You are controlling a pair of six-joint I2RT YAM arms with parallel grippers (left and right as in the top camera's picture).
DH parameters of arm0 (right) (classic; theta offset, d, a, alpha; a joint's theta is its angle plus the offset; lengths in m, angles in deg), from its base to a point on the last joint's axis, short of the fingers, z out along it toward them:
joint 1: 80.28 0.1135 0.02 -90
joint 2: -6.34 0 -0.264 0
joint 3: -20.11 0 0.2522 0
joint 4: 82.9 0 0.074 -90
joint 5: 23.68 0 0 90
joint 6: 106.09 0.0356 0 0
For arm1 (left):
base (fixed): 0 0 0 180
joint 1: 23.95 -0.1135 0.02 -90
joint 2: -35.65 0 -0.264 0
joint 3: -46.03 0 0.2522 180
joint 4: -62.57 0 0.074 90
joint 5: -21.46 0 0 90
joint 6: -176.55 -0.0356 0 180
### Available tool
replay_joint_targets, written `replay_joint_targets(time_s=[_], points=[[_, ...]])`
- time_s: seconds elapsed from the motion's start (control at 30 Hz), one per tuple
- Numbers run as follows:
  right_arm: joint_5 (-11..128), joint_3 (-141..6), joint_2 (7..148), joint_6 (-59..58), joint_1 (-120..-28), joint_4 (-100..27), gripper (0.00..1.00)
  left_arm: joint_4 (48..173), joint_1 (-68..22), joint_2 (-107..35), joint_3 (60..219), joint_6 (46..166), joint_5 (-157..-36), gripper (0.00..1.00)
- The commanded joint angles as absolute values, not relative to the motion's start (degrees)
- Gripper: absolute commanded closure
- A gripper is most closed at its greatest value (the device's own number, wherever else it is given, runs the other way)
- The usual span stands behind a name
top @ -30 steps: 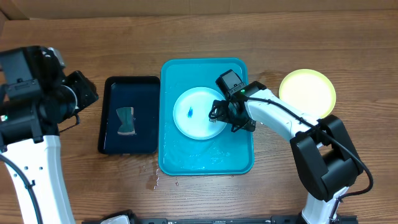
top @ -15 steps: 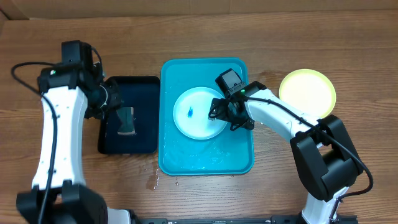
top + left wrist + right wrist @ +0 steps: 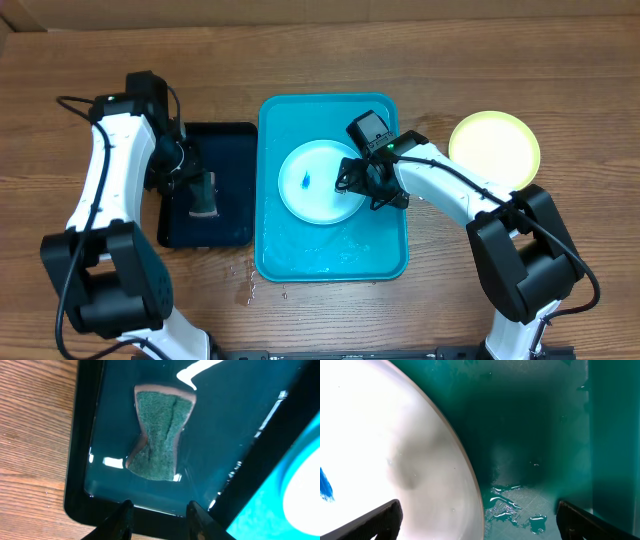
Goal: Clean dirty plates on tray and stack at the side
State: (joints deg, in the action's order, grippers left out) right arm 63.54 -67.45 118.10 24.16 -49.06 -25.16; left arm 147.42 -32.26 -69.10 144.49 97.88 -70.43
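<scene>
We are looking down on a wooden surface (image 3: 330,50) where the turquoise tray (image 3: 330,262) is lying in the middle. A smaller black tray (image 3: 230,232) is sitting just beside it on the left. The pale plate (image 3: 320,205) is resting inside the turquoise tray, toward its far half, and is carrying a small blue smear (image 3: 305,181) left of its centre. The pale yellow plate (image 3: 494,150) is sitting on the bare surface, to the right of the turquoise tray and apart from it.

The right claw (image 3: 477,510) is standing wide open at the right edge of the pale plate. The plate's rim is showing between its two fingers, and they are gripping nothing. Water droplets (image 3: 512,505) are glistening on the tray floor beside the rim.

The left claw (image 3: 160,517) is hovering over the black tray, partly open, with nothing in its hold. A green sponge (image 3: 162,435), pinched at its waist, is lying in shallow water in the black tray. It is sitting just ahead of the left claw and apart from it.
</scene>
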Motion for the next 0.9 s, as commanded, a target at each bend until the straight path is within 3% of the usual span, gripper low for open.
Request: replay_joint_targets(time_s=[0.0, 0.87], points=[[63.5, -67.2, 118.0, 24.2, -48.9, -25.4, 0.0, 147.5, -31.8, -72.2, 144.3, 95.3, -69.3, 0.66], [63.5, -67.2, 118.0, 24.2, -48.9, -25.3, 0.0, 135.0, -31.1, -73.8, 136.6, 96.0, -68.6, 0.66]])
